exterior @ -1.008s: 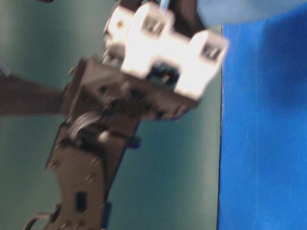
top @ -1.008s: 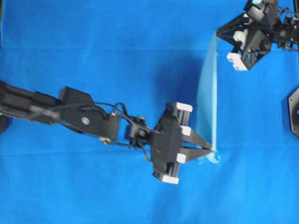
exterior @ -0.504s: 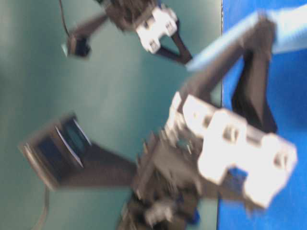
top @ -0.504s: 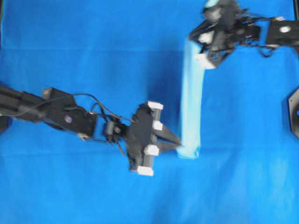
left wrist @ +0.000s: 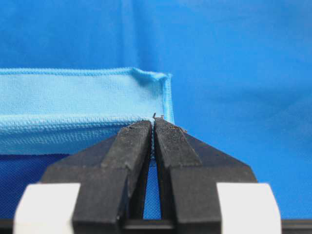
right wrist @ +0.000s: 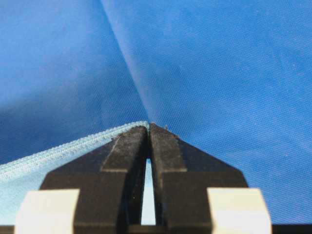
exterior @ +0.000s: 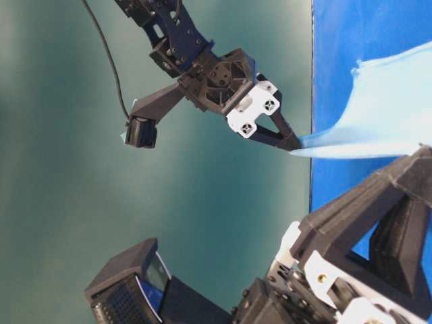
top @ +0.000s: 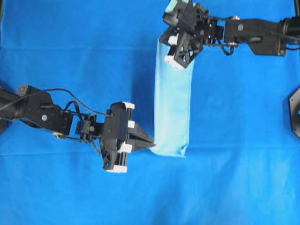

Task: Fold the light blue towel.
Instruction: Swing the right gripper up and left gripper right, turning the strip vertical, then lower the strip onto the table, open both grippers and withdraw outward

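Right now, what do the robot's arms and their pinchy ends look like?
Both arms are black, built from blocky segments with thin black cables looping along them. The left end effector and the right end effector each have two black wedge-shaped fingers with rough, grainy inner faces, mounted on white blocks. A small black camera box hangs beneath each wrist.

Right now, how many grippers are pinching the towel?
2. The left gripper clamps the light blue towel at its near-left corner; the right gripper clamps its far end.

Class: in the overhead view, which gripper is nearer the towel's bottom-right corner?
Left. The left gripper pinches the towel's bottom-left corner, beside it; the right gripper holds the towel's top end.
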{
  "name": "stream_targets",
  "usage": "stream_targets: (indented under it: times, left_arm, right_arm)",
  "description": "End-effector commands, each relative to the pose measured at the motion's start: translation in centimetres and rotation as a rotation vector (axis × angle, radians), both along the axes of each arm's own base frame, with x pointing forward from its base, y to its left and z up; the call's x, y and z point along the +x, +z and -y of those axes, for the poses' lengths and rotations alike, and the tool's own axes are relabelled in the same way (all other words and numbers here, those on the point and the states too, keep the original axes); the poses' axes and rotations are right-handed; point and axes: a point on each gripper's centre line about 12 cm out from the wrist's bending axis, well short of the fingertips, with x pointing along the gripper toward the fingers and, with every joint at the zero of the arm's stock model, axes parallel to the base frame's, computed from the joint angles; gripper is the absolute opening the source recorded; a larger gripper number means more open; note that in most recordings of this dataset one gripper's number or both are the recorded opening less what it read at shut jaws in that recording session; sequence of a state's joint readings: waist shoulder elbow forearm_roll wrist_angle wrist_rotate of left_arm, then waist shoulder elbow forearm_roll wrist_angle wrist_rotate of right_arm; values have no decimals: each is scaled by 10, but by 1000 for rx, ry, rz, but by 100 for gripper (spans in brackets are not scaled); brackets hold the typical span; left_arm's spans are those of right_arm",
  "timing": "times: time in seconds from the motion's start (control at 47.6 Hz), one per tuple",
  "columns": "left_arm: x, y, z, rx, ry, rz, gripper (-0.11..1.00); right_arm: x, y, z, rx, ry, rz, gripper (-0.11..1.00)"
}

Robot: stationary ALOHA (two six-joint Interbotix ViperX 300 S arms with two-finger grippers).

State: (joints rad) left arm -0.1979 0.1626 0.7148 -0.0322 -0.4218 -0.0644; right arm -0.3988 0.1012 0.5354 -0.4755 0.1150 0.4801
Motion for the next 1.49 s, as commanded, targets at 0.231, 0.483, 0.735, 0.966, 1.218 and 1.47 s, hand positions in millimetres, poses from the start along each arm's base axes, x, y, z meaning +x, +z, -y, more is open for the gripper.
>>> stream_targets:
  times: [0.231,0.483,0.735,0.966,1.218,1.47]
  left_arm:
    - [3,16,7,-7,-19,49,9]
    - [3,25,5,6,-19,46,71]
    - [-17,54,1,7,-18,-45,81]
    - [-45,80,-10,24,-12,-66,80]
    - [-87,86,-48,18,79,34,79]
    - [-141,97,-69,28,134,231,79]
  right_arm:
    - [2,15,4,-23,3,40,3]
    - [3,17,-2,-54,42,18,64]
    - [-4,42,-13,-77,45,27,59]
    - [-25,73,-38,-95,74,79,59]
    - [-69,82,-72,-66,129,219,59]
    - [-117,76,-98,-34,180,382,59]
